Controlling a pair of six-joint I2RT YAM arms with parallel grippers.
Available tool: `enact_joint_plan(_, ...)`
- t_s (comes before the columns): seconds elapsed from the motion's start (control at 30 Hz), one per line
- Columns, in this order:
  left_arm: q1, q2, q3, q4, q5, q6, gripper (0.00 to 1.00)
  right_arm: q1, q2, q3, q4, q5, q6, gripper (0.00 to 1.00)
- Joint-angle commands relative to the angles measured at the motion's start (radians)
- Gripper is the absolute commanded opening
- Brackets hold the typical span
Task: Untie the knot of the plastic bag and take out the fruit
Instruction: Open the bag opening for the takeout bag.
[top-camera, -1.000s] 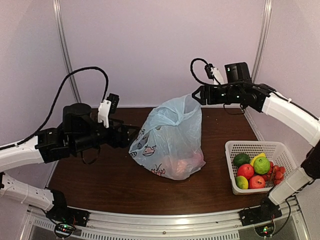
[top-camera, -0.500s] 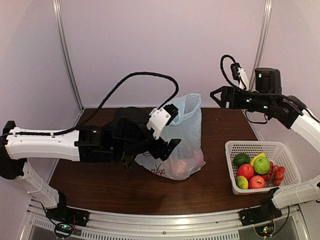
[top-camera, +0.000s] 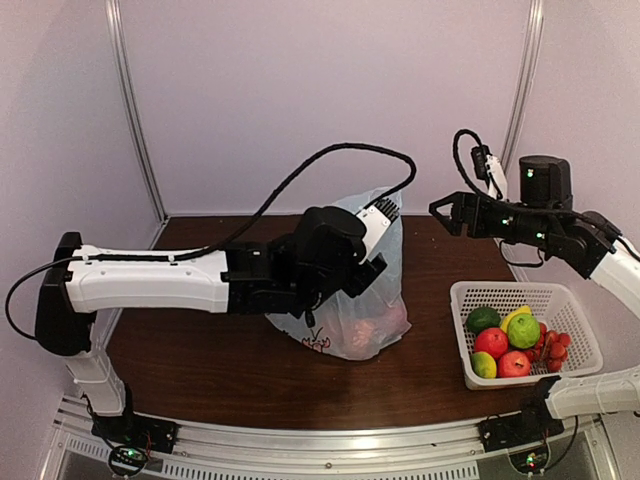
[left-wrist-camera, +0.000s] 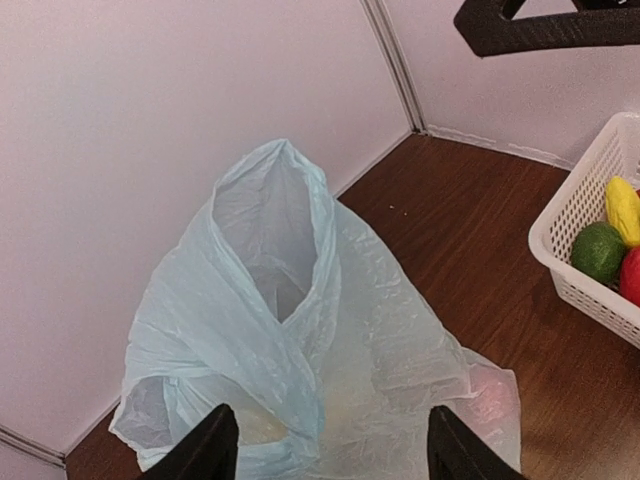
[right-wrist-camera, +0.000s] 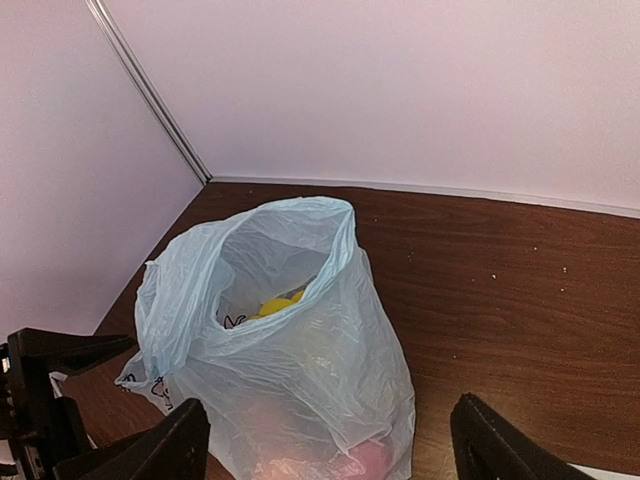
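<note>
Overhead faces back wall; both wrist views overlook plastic bag.

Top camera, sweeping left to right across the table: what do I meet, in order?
Left arm's white link → plastic bag → right end effector → white mesh basket.

pale lilac walls with thin metal corner strips enclose a dark brown wooden table.

Upright plastic bag, yellow fruit inside
</note>
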Motion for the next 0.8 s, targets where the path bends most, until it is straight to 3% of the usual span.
enact_joint_plan(0.0,0.004,0.037,0.055,-0.037,-0.076,0.006,0.63,-0.001,-0.007,-0.014,-0.009,0.002,-0.008,0.84)
enact_joint_plan(0.23,0.04,0.073,0.081,-0.087,-0.075,-0.058,0.58,-0.001,-0.014,-0.033,0.027,-0.045,0.014,0.84)
enact_joint_plan(0.4,0.054,0.085,0.102,-0.097,-0.084,-0.056,0.38,-0.001,-0.028,-0.042,0.026,-0.057,0.019,0.84)
enact_joint_plan(0.57,0.068,0.082,0.139,-0.148,-0.089,-0.082,0.1,0.0,-0.04,-0.044,0.01,-0.059,0.016,0.84)
enact_joint_plan(0.67,0.07,0.062,0.176,-0.19,-0.083,-0.101,0.02,-0.001,-0.042,-0.038,0.007,-0.093,0.004,0.84)
enact_joint_plan(0.77,0.072,0.013,0.184,-0.201,-0.047,-0.115,0.0,0.005,-0.043,-0.035,0.022,-0.146,-0.003,0.84)
